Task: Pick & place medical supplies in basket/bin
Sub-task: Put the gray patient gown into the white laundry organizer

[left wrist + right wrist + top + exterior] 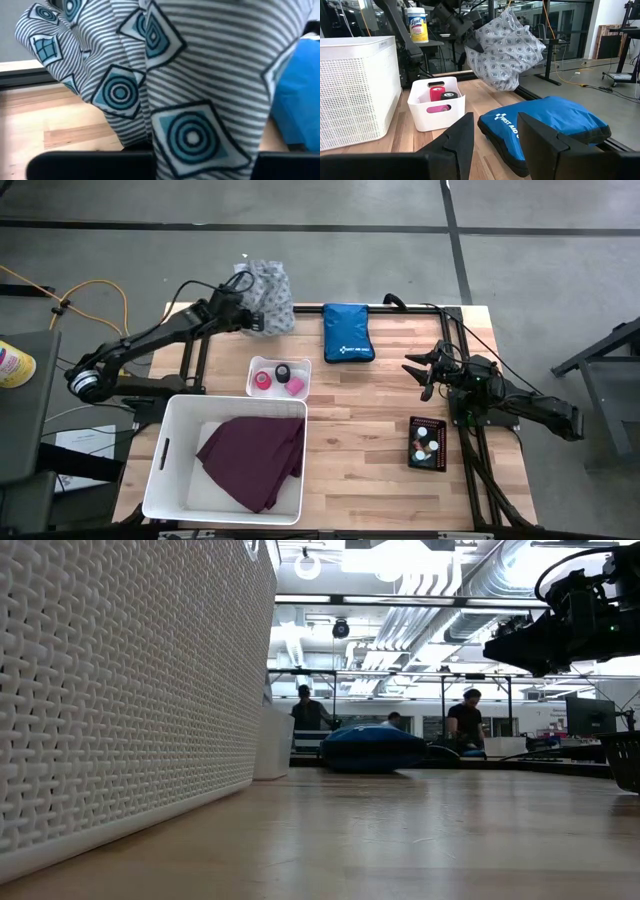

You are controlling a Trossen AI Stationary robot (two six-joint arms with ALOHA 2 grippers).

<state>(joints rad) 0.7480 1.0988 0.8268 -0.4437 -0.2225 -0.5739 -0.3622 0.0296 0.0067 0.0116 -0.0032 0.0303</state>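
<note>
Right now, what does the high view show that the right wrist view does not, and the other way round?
Only the high view shows the purple cloth lying in the white basket and the black tray of vials. Only the right wrist view shows the whole of a yellow-lidded wipes canister behind the table. Both show the left gripper shut on the patterned cloth, lifted off the table, the blue pouch, and the small white bin of tape rolls.

A light wooden butcher-block table point(380, 440) carries a white perforated bin point(165, 470), small white tub point(300, 365), blue zip pouch point(347, 333) and black vial tray point(412, 455).
</note>
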